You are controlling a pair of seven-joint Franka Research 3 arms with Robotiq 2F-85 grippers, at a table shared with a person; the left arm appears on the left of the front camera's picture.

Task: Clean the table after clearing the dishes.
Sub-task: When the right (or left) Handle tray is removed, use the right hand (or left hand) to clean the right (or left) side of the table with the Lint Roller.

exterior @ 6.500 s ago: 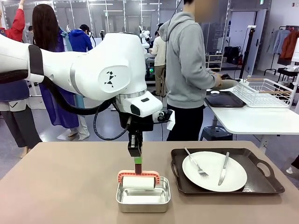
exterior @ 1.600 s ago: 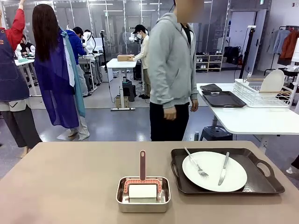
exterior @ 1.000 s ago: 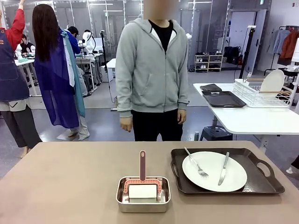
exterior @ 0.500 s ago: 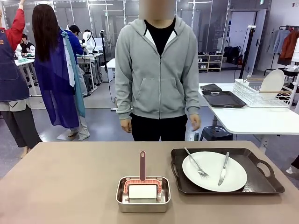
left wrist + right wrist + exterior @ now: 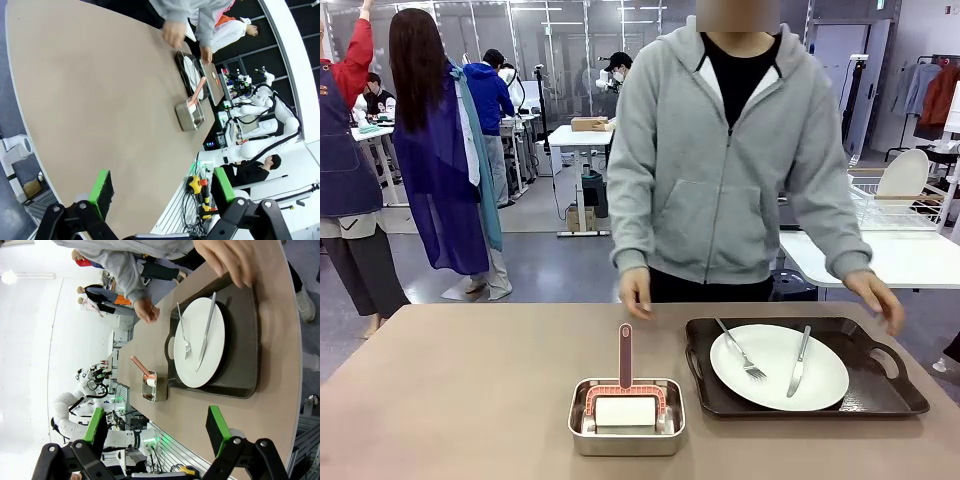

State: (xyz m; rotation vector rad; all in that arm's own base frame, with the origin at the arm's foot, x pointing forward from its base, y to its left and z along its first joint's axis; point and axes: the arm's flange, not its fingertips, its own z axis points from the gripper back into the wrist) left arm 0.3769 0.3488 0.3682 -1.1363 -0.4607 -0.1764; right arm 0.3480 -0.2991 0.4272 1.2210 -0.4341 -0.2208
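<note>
A person in a grey hoodie leans over the table from its 12 o'clock edge, both hands low. The person's left hand, blurred, is at the far right corner of the tray, at 2 o'clock of the plate; whether it touches cannot be told. The right hand hangs by the table edge, at 12 o'clock of the pan.

The tray lies at 4 o'clock in the front view, carrying the white plate with a fork and a knife on it. Just beside the tray, at its 9 o'clock, the steel pan holds a roller whose pink handle points to 12 o'clock.

The left claw hangs well back from the pan, green pads wide apart, nothing between them. The right claw is likewise spread and empty, looking down on the tray. At 3 o'clock behind, a second plate stands in a rack on a white table.
</note>
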